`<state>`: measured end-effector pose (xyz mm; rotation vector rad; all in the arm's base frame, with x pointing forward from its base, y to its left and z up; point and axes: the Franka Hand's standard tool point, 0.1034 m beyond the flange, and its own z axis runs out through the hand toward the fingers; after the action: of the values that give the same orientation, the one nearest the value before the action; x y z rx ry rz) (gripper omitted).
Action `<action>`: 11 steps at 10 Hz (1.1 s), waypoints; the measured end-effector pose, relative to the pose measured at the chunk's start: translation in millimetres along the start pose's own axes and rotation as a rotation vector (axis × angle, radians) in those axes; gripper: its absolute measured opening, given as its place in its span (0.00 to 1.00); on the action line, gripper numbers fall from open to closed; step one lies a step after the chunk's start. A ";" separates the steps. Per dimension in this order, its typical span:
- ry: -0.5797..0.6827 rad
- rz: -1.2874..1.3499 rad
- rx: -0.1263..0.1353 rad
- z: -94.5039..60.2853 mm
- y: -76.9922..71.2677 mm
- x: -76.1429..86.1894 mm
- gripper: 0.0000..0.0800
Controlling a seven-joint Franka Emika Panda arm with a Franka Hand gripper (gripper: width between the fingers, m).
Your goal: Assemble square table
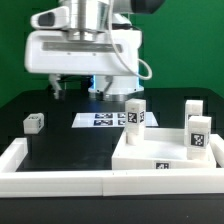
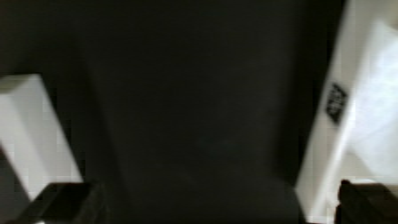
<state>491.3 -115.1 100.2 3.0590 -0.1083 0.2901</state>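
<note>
The white square tabletop slab (image 1: 160, 160) lies at the front of the exterior view's right, with a tag on its near edge. Three white tagged legs stand upright on it: one at its far left corner (image 1: 135, 114), one at the far right (image 1: 192, 108) and one nearer on the right (image 1: 198, 136). A further leg block (image 1: 35, 122) lies loose on the black surface at the left. My gripper (image 1: 78, 90) hangs open over the black surface, to the left of the slab. In the wrist view the gripper (image 2: 210, 202) has only dark surface between its fingertips (image 2: 57, 202).
The marker board (image 1: 102, 120) lies flat farther back than the gripper. A long white rail (image 1: 55, 172) borders the front and left of the black surface. In the wrist view a white tagged piece (image 2: 349, 100) and a plain white piece (image 2: 18, 130) flank the gripper.
</note>
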 end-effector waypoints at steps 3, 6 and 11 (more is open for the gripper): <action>-0.005 0.021 -0.009 2.2 23.7 -4.4 0.81; -0.011 -0.013 -0.022 2.8 49.6 -10.8 0.81; -0.081 -0.059 0.044 7.6 123.9 -59.8 0.81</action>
<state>424.7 -235.2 88.9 3.1109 -0.0166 0.1677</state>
